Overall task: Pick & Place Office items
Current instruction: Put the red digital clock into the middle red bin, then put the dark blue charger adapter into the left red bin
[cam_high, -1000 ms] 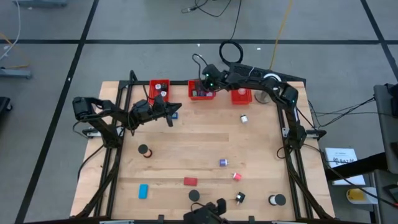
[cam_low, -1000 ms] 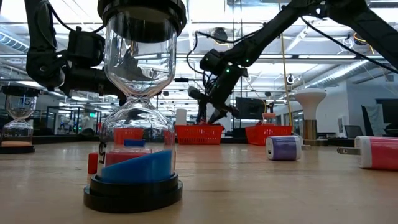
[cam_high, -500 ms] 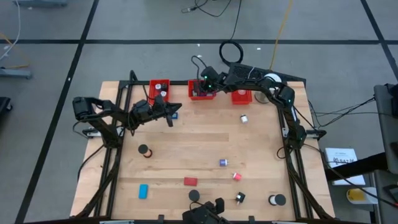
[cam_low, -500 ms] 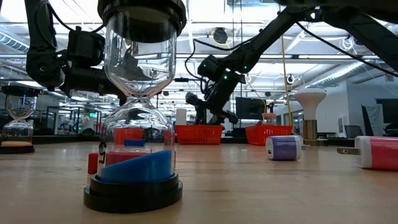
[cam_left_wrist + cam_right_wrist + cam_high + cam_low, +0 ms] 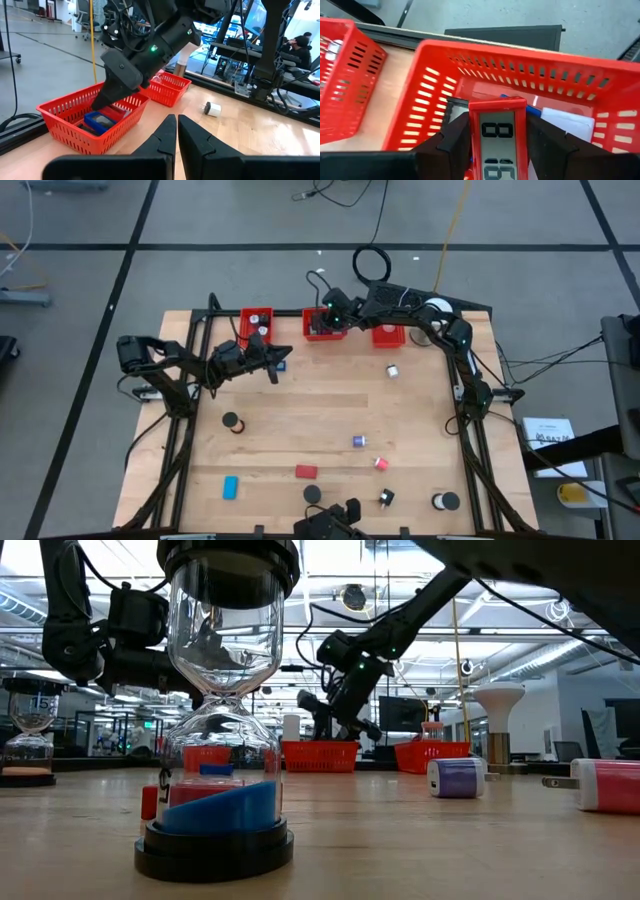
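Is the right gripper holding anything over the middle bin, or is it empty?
Holding. The right gripper is shut on a red timer with a grey digit display, poised above the middle red bin, not yet released.

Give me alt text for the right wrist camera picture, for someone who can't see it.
The right gripper holds a red digital timer with a grey display just above the middle red bin, which already holds a few items. Part of another red bin shows beside it on the wooden table.
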You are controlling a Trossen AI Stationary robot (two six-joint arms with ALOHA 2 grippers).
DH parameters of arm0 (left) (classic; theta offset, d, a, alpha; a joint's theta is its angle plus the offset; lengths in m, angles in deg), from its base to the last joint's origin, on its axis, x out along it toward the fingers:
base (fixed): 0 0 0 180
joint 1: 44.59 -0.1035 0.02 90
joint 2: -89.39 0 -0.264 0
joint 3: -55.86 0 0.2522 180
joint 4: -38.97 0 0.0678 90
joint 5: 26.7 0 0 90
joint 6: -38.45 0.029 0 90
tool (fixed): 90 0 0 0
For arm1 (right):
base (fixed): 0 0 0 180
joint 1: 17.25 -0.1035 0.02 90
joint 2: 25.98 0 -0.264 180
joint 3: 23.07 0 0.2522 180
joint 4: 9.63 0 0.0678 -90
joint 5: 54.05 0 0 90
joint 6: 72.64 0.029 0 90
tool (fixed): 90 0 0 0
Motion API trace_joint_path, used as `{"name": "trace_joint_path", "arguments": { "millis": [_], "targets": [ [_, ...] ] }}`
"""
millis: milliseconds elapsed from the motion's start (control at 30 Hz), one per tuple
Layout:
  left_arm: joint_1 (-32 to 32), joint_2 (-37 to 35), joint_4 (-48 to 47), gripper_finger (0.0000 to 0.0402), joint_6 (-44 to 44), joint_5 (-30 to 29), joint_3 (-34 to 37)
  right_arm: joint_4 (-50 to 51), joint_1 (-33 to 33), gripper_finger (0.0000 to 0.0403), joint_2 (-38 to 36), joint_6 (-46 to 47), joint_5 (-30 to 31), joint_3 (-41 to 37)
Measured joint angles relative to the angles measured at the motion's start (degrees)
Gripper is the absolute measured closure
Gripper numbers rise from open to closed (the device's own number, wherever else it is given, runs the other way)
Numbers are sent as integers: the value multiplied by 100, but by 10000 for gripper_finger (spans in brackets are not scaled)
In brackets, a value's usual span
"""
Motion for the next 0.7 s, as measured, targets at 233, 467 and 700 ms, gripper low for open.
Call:
{"name": "trace_joint_path", "arguments": {
  "millis": [233, 467, 700],
  "targets": [
    [0, 0, -1, 385, 0, 2, 0, -13, -5, 224, -2, -18, 0, 0],
    [0, 0, -1, 385, 0, 2, 0, -55, -5, 179, -22, -82, 0, 0],
    [-2, 0, -61, 385, 3, 2, 0, 140, 4, 173, -547, -628, 0, -4]
  ]
}}
